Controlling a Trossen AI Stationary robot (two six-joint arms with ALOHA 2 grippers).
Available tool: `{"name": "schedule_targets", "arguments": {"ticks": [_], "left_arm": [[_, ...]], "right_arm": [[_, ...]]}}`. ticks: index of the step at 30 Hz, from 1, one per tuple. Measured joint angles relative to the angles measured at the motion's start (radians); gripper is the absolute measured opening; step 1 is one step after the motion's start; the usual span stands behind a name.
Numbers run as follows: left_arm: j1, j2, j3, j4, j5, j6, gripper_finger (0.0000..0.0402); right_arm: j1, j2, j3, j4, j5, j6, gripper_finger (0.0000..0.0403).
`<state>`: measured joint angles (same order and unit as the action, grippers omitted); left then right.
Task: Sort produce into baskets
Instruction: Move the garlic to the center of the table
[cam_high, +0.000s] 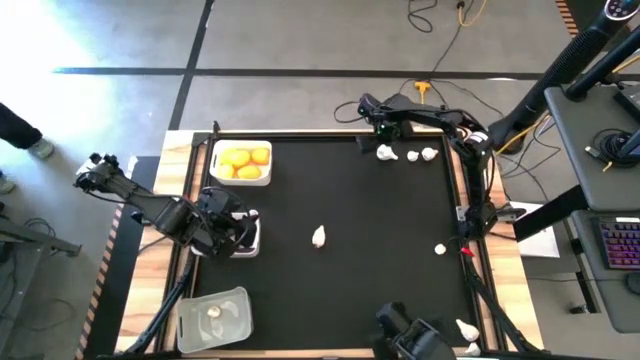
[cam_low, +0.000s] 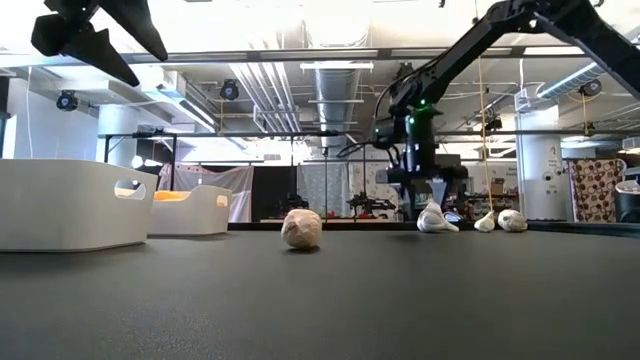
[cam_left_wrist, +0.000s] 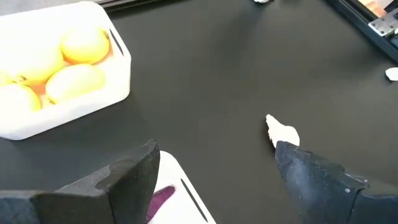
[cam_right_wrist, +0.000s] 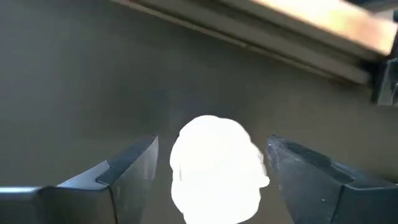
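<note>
A knobbly white garlic bulb (cam_right_wrist: 217, 167) sits on the black counter (cam_high: 350, 200) at its far edge, between the right gripper's (cam_right_wrist: 211, 165) spread fingers, ungrasped. The left gripper (cam_left_wrist: 214, 177) hangs open, empty.

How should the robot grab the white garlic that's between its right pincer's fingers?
Probably straight down from above, pinching the garlic bulb across its round middle. It sits loose on the black table with bare space on both sides, and the right pincer is open, one finger on each side. The fat middle likely gives the firmest hold.
</note>
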<state>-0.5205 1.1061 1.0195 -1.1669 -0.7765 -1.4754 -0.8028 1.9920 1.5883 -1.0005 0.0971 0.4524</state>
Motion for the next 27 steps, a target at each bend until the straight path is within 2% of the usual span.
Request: {"name": "schedule_targets", "arguments": {"ticks": [8,13,16,21,27], "left_arm": [[0.0,0.004,0.0,0.023,0.001,0.0,0.0301],[0.001,0.004,0.0,0.033,0.001,-0.007,0.0301],[0.002,0.003,0.0,0.03,0.0,-0.008,0.0301],[0.002,-0.002,0.0,0.014,0.0,-0.008,0.0301],[0.002,-0.002,0.0,-0.007,0.001,-0.008,0.0301]], "right_arm": [[0.012,0.02,-0.007,-0.078,-0.019,-0.028,0.0243],[0.063,0.015,-0.013,-0.106,-0.03,-0.059,0.0218],[0.142,0.0,-0.013,-0.099,-0.062,-0.075,0.0205],[0.345,-0.026,-0.012,-0.028,-0.121,-0.085,0.0199],[0.557,-0.027,-0.01,0.156,-0.158,-0.045,0.0204]]}}
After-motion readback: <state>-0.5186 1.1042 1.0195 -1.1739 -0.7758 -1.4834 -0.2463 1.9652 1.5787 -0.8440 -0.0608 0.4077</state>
